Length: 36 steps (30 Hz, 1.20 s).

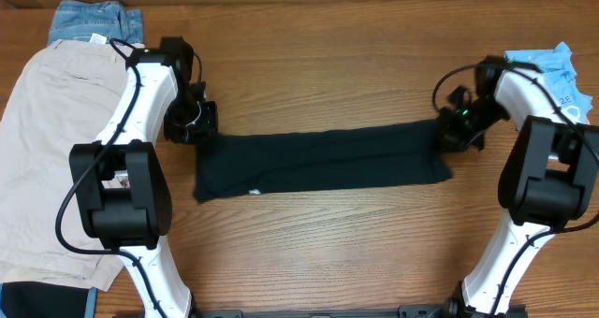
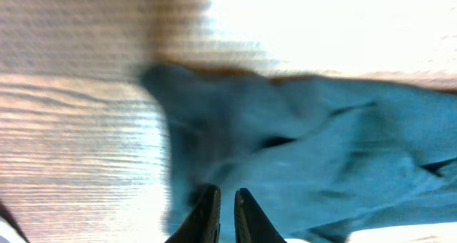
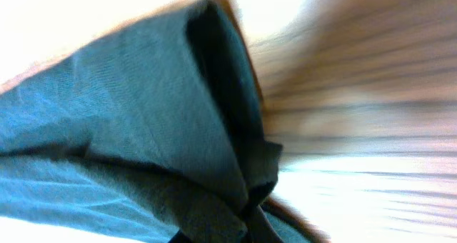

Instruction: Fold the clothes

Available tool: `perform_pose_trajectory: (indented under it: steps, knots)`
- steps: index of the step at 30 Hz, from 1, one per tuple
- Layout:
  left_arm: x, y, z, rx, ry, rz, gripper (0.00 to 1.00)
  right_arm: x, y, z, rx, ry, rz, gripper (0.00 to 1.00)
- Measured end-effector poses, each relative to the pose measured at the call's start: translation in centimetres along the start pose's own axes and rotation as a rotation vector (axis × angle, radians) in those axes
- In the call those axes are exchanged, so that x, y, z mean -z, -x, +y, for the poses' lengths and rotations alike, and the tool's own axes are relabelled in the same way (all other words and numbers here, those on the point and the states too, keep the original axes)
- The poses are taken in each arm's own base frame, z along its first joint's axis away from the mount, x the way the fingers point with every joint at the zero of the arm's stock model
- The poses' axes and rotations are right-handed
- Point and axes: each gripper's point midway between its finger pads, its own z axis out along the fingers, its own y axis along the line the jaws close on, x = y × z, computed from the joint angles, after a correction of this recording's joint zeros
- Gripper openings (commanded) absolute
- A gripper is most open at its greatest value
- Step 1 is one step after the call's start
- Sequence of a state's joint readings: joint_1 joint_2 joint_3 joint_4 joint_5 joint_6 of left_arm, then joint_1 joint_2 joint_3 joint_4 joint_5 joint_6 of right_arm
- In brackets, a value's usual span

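A black T-shirt (image 1: 318,161), one of the clothes, lies folded into a long strip across the middle of the table. My left gripper (image 1: 194,123) sits at the strip's upper left corner. In the left wrist view its fingers (image 2: 207,213) stand almost together over the dark cloth (image 2: 307,150), not holding it. My right gripper (image 1: 456,129) is at the strip's upper right end. The right wrist view shows the cloth (image 3: 128,121) bunched into a peak where the right gripper (image 3: 239,225) nips it.
Beige shorts (image 1: 47,150) cover the table's left side, with blue denim (image 1: 94,23) behind them. A light-blue printed tee (image 1: 562,75) lies at the far right edge. Another dark garment (image 1: 37,299) shows at the bottom left corner.
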State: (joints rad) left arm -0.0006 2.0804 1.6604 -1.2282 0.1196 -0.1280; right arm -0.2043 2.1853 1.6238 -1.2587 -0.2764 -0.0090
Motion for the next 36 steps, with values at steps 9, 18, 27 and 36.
perform_pose_trajectory:
  steps: [9, 18, 27, 36]
  knots:
    - [0.5, 0.6, -0.1, -0.003, -0.003, -0.024, 0.13, 6.7, 1.6, -0.8, -0.026, -0.14, -0.077, 0.07]
    - [0.5, 0.1, -0.1, 0.0, 0.0, -0.004, 0.16, 4.8, -1.4, 8.8, 0.18, -0.206, -0.017, 0.08]
    - [0.5, -0.2, 0.0, 0.001, 0.002, 0.011, 0.16, 0.8, -5.3, 18.0, 0.412, -0.233, -0.018, 0.17]
    - [0.5, -0.5, 0.0, 0.003, 0.003, 0.022, 0.16, -1.5, -6.6, 20.0, 0.481, -0.238, -0.02, 0.27]
